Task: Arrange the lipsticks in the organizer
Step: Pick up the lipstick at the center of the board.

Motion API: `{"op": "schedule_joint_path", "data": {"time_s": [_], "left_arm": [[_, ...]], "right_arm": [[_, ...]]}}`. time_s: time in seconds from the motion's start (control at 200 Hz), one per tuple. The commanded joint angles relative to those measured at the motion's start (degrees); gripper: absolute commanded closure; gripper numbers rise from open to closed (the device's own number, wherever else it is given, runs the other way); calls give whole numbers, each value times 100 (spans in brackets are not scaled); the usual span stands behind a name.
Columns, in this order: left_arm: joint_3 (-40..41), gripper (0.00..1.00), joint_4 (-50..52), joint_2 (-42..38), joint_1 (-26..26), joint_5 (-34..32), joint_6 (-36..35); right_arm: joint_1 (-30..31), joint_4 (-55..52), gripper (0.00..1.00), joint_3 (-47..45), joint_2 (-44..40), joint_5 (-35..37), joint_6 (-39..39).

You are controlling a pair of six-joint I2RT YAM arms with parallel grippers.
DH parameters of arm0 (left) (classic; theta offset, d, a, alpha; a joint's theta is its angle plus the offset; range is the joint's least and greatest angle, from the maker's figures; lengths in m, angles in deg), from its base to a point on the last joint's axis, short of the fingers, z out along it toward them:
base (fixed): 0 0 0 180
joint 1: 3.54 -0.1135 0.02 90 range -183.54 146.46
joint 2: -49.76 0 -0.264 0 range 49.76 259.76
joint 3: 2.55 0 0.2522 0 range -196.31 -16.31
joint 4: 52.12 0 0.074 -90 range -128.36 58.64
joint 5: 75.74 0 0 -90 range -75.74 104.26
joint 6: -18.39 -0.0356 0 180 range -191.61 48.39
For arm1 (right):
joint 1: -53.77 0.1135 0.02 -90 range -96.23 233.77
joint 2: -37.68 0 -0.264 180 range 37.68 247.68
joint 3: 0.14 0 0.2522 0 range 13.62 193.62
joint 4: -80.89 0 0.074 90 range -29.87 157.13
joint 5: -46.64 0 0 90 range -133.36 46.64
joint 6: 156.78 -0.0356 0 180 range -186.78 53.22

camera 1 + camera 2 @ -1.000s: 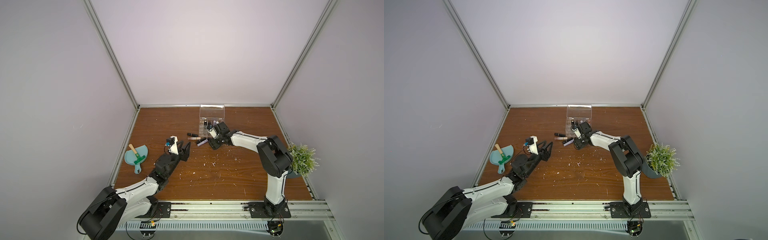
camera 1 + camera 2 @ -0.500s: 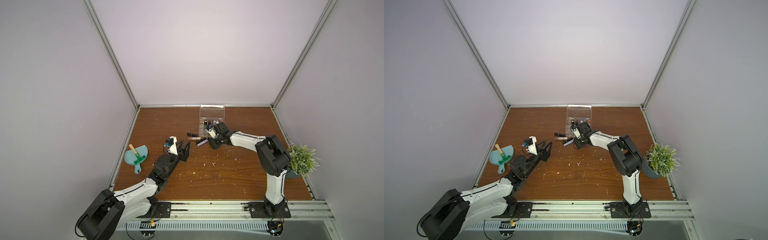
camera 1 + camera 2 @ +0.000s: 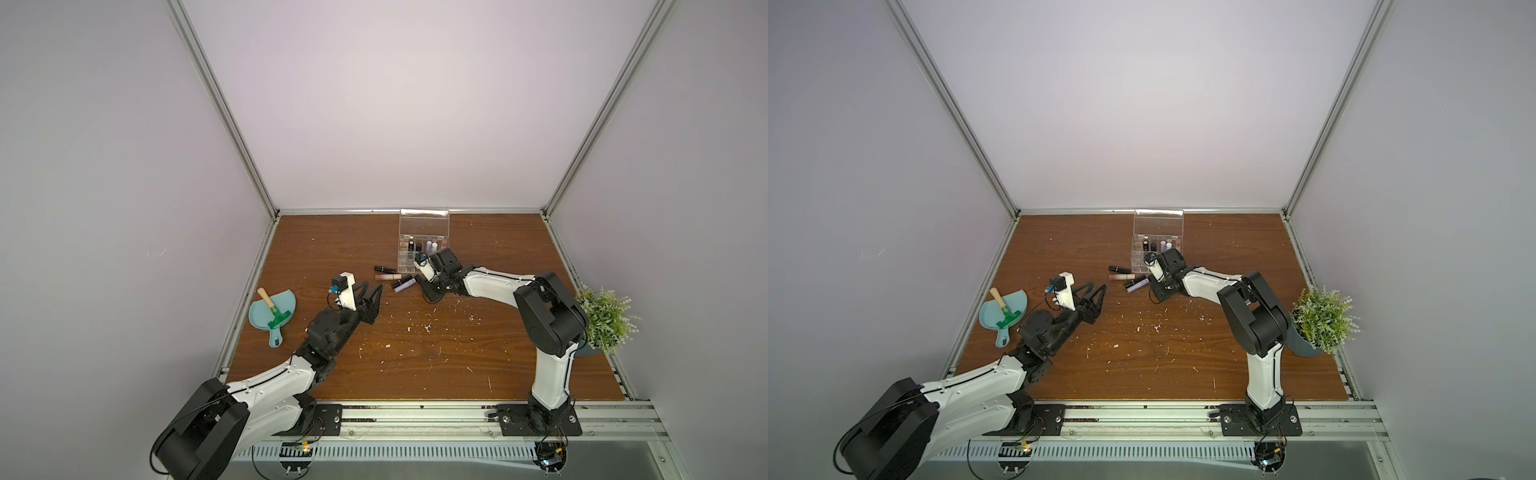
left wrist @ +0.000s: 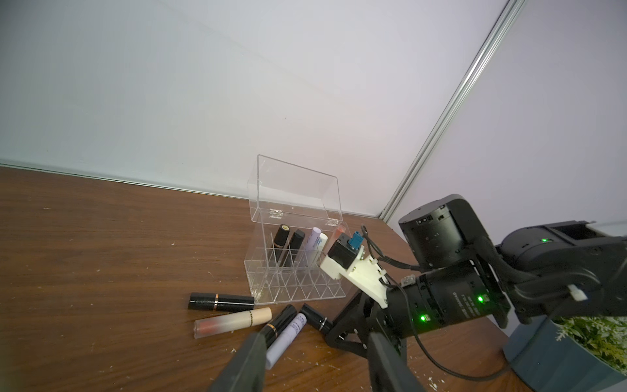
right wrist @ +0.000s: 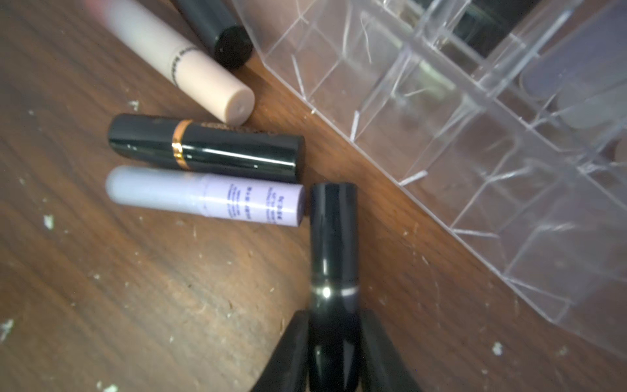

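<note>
Currently the right jaws are clamped on one end of a black lipstick (image 5: 333, 237), low at the surface (image 5: 135, 288) just beside the organizer (image 4: 298, 288). The end grip probably leaves the free end clear for the left jaws to take in a handover. Left jaws stand apart and empty, back from the four loose lipsticks (image 4: 234, 320), likely waiting to take the lipstick from the right jaws.
</note>
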Motion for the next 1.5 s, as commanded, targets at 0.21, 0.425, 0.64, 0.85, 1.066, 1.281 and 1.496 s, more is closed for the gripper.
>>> {"op": "schedule_joint_path", "data": {"time_s": [0.21,0.425,0.64,0.85,1.066,1.281,1.496], "left_arm": [[-252,47,-18,-79,37,687,374],[-666,36,153,-57,-52,1556,945],[-1073,21,87,116,-86,2508,1553],[-1216,17,-393,440,-224,3369,2175],[-1300,20,-505,625,-230,3695,2344],[-1341,38,-540,620,-237,3727,2446],[-1351,44,-579,707,-236,3744,2468]], "right_arm": [[2,-22,87,-701,-1062,-411,-277],[4,-164,89,-979,-2068,-932,-525],[11,-157,89,-1146,-3098,-1966,-890],[101,-76,89,-1156,-3871,-2814,-1210],[256,-10,89,-1064,-4056,-3519,-1363],[457,12,89,-1118,-4043,-3654,-1360],[607,-29,89,-1218,-4135,-3579,-1373]]}}
